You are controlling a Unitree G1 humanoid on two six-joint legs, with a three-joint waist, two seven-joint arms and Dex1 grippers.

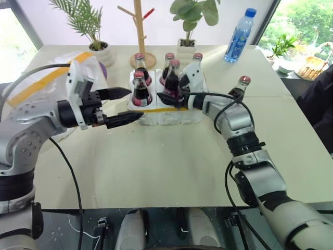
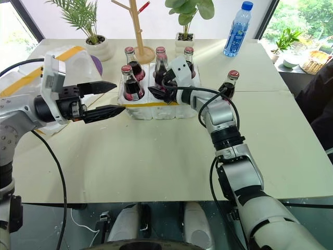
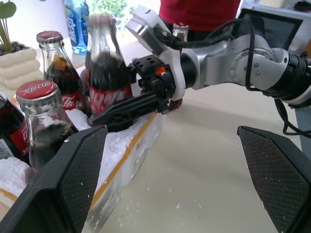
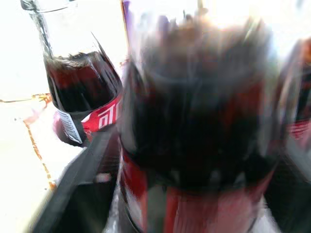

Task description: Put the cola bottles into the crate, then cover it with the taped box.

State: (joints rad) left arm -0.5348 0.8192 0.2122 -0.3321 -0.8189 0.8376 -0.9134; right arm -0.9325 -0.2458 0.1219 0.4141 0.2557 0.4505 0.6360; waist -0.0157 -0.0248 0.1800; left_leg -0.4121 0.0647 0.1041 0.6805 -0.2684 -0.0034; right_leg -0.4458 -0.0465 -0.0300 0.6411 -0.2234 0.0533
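The main risk sits at the crate (image 1: 166, 117), where the right gripper (image 1: 171, 92) is around the cola bottle (image 1: 173, 78) at the middle hole of the crate's near row. Whether it is clamped on the glass or has let go cannot be told. If the bottle is not fully seated in its hole, pulling away sideways could tip it against the neighbouring bottles (image 1: 139, 88) or drag the light styrofoam block across the table, and crumbs of foam already lie in front of the crate. The left gripper (image 1: 132, 103) hovers just left of the crate with its jaws wide apart and empty, close enough to knock the near-left bottle if it swings in. The crate looks soft and easily chipped, with a thin yellow band, and four other red-capped bottles stand upright in it. The sixth bottle (image 1: 240, 87) stands on the table to the right of the crate, and the taped box (image 1: 47, 78) lies to its left.
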